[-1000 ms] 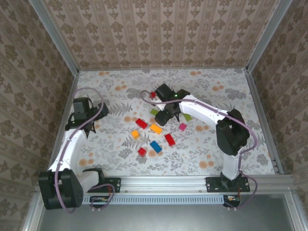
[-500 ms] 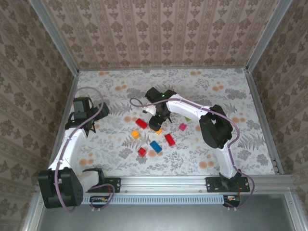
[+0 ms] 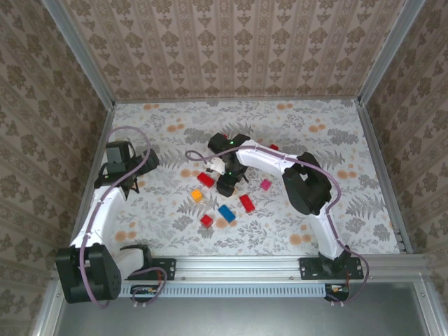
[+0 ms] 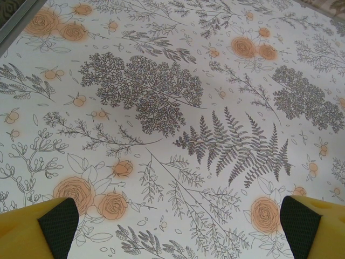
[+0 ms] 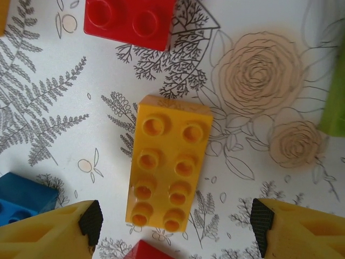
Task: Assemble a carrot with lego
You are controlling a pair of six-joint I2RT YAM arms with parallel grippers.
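The lego lies scattered mid-table. An orange oblong brick (image 5: 170,167), studs up, lies flat with its near end between the fingertips of my right gripper (image 5: 177,224). That gripper is open; the pads (image 5: 91,221) stand clear of the brick, which sits closer to the left one. Around it lie a red brick (image 5: 129,19), a blue brick (image 5: 24,197), another red one (image 5: 143,251) and a green one (image 5: 334,102). In the top view the right gripper (image 3: 225,183) covers the orange brick. My left gripper (image 4: 179,221) hangs open over bare cloth at the left.
In the top view, a red brick (image 3: 205,178), a small orange one (image 3: 197,196), a blue one (image 3: 226,213), two more red ones (image 3: 247,203) (image 3: 206,220) and a magenta one (image 3: 266,185) ring the right gripper. Patterned walls enclose the flowered table (image 3: 336,133).
My right gripper has swung left and toward the near side, coming down over the orange oblong brick, its jaws a little narrower. The left arm has not moved.
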